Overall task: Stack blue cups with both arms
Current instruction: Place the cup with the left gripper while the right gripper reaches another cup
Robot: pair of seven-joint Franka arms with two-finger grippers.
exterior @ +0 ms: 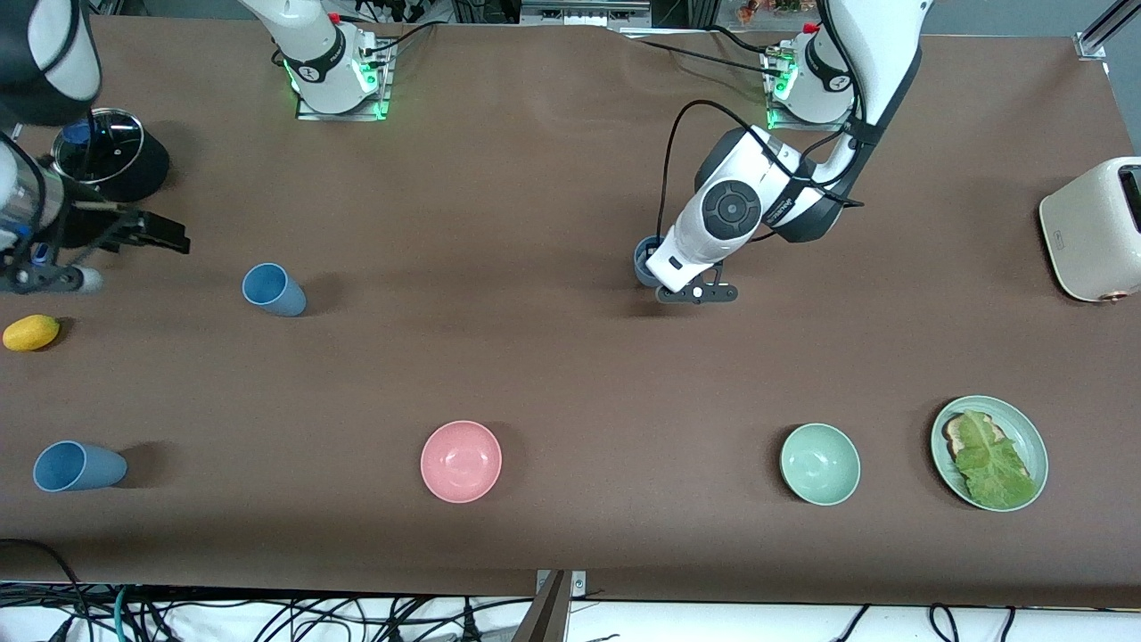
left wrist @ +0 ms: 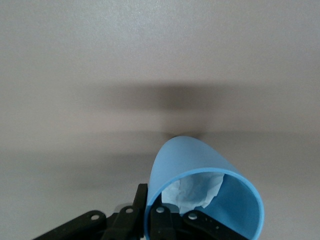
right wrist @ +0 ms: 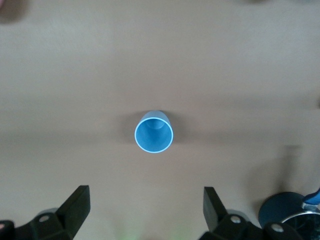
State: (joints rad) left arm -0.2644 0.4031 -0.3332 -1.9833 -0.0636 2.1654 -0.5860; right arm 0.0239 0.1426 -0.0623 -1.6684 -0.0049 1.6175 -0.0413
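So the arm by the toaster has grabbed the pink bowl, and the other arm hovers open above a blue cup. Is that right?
Not quite. The left gripper is shut on a blue cup, not the pink bowl, which sits untouched near the front camera; the left wrist view shows the grip. The rest holds: the right gripper hangs open over another blue cup.

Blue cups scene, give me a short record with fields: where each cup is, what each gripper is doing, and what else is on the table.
held cup: blue cup, gripped at its rim by the shut left gripper, mid-table
left gripper: shut on the held cup
standing cup: upright blue cup, toward the right arm's end
right gripper: open, above the standing cup, holding nothing
third cup: upright blue cup, nearer the front camera than the other standing cup
other things: pink bowl, green bowl, plate, lemon, toaster
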